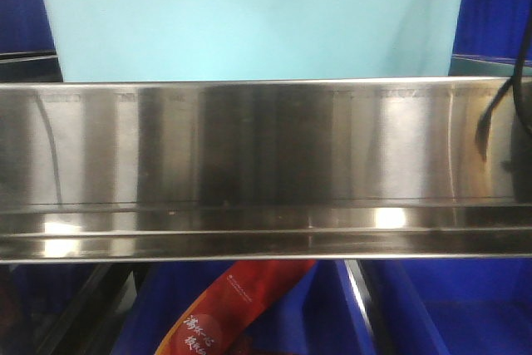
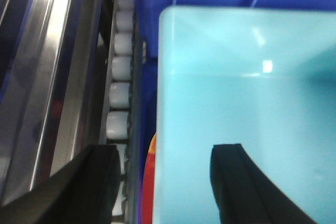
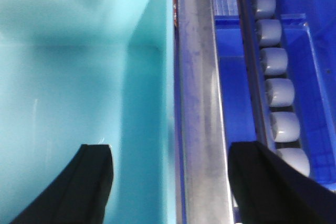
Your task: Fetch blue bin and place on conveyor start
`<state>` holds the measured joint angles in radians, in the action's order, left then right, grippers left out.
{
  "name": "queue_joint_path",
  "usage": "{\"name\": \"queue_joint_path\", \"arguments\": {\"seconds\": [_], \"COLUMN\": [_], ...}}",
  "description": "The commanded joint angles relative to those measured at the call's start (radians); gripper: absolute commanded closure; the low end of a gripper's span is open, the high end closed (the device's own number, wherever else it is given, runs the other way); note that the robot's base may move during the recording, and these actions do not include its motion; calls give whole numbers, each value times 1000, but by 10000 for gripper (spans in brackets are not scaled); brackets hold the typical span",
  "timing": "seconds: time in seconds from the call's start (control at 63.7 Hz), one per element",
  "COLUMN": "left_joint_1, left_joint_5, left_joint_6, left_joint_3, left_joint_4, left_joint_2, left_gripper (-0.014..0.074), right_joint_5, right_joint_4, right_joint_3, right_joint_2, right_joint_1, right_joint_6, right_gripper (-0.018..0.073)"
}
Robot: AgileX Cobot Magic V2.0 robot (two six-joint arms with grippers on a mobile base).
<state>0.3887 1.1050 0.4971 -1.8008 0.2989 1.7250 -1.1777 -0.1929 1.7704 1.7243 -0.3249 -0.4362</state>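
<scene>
The blue bin (image 1: 249, 22), a pale cyan tub, stands behind the steel shelf lip and fills the top of the front view. My left gripper (image 2: 165, 153) is open and straddles the blue bin's (image 2: 247, 103) left wall, with one finger (image 2: 89, 182) outside and the other (image 2: 236, 182) inside the tub. My right gripper (image 3: 172, 153) is open too. It spans the blue bin's (image 3: 68, 77) right wall and a steel rail (image 3: 202, 103), one finger inside and one outside. The conveyor start is out of view.
A shiny stainless-steel shelf front (image 1: 266, 147) crosses the front view. Dark blue crates (image 1: 490, 6) flank the tub and sit below. White rollers (image 2: 118, 93) (image 3: 278, 93) run along both sides. A red-orange package (image 1: 241, 305) lies under the shelf. A black cable (image 1: 507, 81) hangs at right.
</scene>
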Motion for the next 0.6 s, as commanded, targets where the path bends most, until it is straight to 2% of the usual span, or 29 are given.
{"name": "queue_joint_path", "arguments": {"seconds": [0.0,0.157,0.581], "left_joint_1": [2,2,2], "left_joint_5": [9,14,6], "left_joint_6": [8,8,8], "left_joint_3": [-6,-6,-4], "left_joint_4": [1,-1,-7], "left_joint_2": [16,47,95], "left_gripper": [289,289,289], "right_joint_5": [15,15,15], "right_joint_4": [0,10,38], "right_joint_3": [6,6,6], "right_joint_2": [19,48,89], "right_joint_1": [-1,-1,23], "right_joint_6": [0,0,0], "right_gripper": [223,262,262]}}
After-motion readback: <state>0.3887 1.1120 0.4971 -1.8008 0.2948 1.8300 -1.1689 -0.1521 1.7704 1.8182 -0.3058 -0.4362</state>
